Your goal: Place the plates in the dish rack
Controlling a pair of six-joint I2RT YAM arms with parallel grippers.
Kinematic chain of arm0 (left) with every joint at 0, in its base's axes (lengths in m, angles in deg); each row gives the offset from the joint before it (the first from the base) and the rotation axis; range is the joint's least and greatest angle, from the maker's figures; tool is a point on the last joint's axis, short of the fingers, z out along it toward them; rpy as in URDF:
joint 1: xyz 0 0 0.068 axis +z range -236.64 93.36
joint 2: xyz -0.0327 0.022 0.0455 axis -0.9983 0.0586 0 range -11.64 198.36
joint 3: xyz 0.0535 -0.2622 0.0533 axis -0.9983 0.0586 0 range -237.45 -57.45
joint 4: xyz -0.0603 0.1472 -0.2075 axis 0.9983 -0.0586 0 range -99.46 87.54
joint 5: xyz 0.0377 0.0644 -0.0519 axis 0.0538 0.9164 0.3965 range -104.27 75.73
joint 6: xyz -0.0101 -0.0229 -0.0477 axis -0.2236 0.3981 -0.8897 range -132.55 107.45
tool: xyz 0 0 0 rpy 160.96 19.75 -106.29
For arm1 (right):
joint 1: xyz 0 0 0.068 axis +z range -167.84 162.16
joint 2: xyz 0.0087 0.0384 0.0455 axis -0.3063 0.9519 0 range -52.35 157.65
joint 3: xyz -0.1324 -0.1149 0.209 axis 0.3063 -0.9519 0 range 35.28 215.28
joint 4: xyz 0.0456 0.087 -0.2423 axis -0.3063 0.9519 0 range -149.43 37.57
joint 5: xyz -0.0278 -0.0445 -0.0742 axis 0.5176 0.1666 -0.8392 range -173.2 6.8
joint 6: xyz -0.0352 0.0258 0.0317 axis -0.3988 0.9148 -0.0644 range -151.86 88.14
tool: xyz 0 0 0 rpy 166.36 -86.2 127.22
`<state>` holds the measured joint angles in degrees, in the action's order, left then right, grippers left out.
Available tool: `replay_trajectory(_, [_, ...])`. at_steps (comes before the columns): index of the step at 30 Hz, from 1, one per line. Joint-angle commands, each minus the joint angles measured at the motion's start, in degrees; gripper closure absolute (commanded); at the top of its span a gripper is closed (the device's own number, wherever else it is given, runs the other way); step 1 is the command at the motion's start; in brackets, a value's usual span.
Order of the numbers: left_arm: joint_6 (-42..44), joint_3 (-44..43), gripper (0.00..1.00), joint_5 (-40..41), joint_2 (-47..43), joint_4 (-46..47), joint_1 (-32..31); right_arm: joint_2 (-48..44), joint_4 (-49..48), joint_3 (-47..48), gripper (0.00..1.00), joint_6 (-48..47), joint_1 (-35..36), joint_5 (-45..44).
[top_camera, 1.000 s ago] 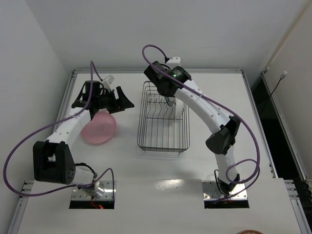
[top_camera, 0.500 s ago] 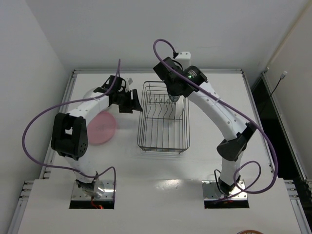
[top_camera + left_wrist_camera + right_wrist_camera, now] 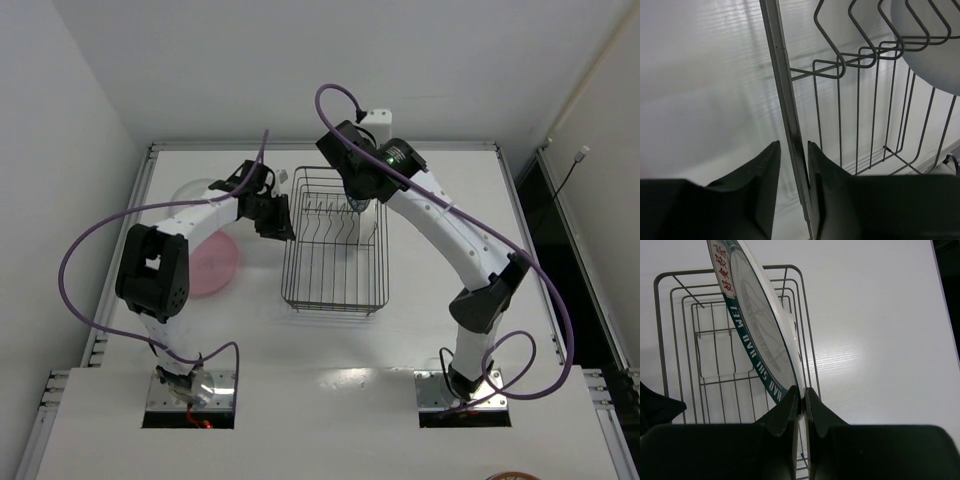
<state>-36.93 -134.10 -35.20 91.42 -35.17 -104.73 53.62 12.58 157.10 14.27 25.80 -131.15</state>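
Observation:
The dark wire dish rack stands mid-table. My right gripper is over its far end, shut on the edge of a white plate with a dark lettered rim. It holds the plate upright, on edge, above the rack; the gripper pinches the rim. My left gripper is at the rack's left rim. Its jaws straddle the rim wire closely, the right finger touching and a thin gap on the left. Another plate, standing in the rack, shows past the prongs. A pink plate lies flat left of the rack.
A pale translucent plate lies at the far left of the table, behind the left arm. The left arm reaches over the pink plate. The right arm arches over the table's right half.
My left gripper swung right from above the pink plate to the rack's left rim and narrowed around it. My right gripper shifted slightly right with the plate, then stayed put.

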Motion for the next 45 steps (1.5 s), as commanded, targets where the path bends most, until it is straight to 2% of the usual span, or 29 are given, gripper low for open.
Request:
replay_trajectory(1, [-0.1,-1.5,0.79,2.2,0.5,-2.2,-0.5,-2.6,-2.2,0.5,1.00,-0.8,-0.1,-2.2])
replay_trajectory(3, [-1.6,-1.5,0.84,3.8,-0.1,-2.2,-1.2,-1.8,-1.5,1.2,1.00,-1.3,-0.1,-2.2])
replay_trajectory(4, [-3.8,-0.9,0.90,5.6,-1.5,-1.7,-1.9,-0.3,-0.4,1.8,1.00,-1.9,-0.1,-2.2])
replay_trajectory(10, [-10.1,2.3,1.00,10.2,-5.2,0.1,-5.4,1.0,0.9,1.8,1.00,-2.4,-0.1,-2.7])
replay_trajectory(19, [-19.9,9.6,1.00,14.3,-12.8,4.8,-5.4,3.3,2.0,2.4,1.00,-3.9,0.9,-4.3])
replay_trajectory(26, [-20.5,9.6,0.98,13.7,-11.7,5.4,-5.9,8.7,3.5,4.5,1.00,-3.9,3.1,-4.9])
replay_trajectory(30, [-21.1,9.6,0.97,13.7,-10.5,5.4,-7.1,13.4,8.4,10.9,1.00,-2.5,4.6,-7.3])
replay_trajectory(45, [-22.7,9.5,0.97,15.0,-11.7,4.7,-8.8,13.9,8.4,5.6,1.00,-0.2,5.8,-11.4])
